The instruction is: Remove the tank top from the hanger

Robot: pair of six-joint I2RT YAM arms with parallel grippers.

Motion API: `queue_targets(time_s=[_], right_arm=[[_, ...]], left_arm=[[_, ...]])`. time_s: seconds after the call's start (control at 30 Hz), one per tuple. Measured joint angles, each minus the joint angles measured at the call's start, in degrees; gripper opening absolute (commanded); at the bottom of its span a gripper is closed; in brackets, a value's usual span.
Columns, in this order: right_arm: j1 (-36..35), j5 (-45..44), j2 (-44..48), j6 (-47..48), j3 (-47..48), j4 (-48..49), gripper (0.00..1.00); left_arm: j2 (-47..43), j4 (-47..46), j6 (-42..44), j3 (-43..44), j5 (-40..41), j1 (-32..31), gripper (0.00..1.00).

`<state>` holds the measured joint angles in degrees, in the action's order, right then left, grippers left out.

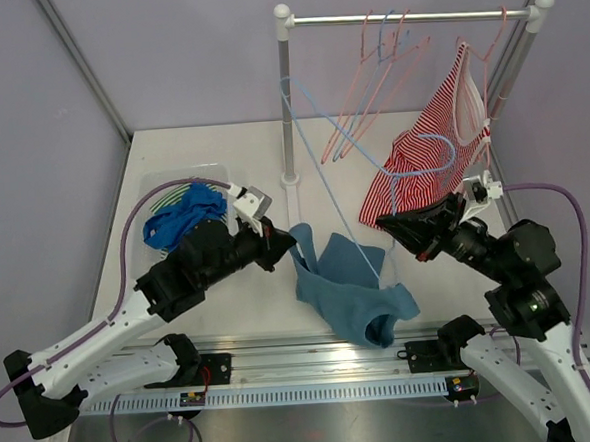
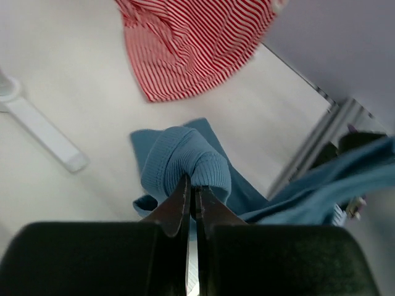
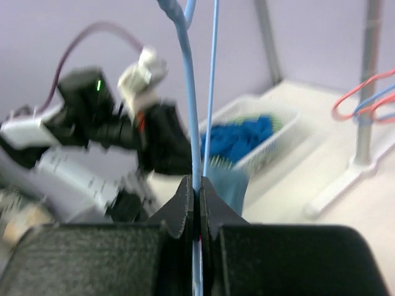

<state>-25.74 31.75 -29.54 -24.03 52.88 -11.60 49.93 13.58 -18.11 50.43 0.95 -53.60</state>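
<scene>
While the left gripper (image 2: pixel 192 185) was pinched shut on the ribbed edge of the blue tank top (image 1: pixel 352 298), which hung in the air between both arms, the right gripper (image 3: pixel 196 185) sat clamped on the blue hanger (image 3: pixel 189 111), its wire rising away from the cloth toward the rail (image 1: pixel 413 16).

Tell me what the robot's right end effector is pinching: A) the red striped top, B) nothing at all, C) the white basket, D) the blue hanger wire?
D: the right wrist view shows the right end effector closed on the thin blue hanger wire.
</scene>
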Motion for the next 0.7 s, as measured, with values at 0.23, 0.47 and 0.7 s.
queue_targets(time_s=[0.23, 0.47, 0.7], right_arm=[[0.0, -18.7, 0.7, -4.6, -4.0, 15.0, 0.0], [-0.1, -35.7, -2.6, 0.6, 24.6, -17.1, 0.0], [-0.1, -47.2, -7.9, 1.6, 29.2, -40.3, 0.0]], left_arm=[[0.0, 1.9, -0.2, -4.2, -3.3, -1.4, 0.0], [1.0, 13.5, -4.0, -0.7, 10.4, -1.4, 0.04], [2.2, 25.6, -8.2, 6.2, 17.0, -1.4, 0.53]])
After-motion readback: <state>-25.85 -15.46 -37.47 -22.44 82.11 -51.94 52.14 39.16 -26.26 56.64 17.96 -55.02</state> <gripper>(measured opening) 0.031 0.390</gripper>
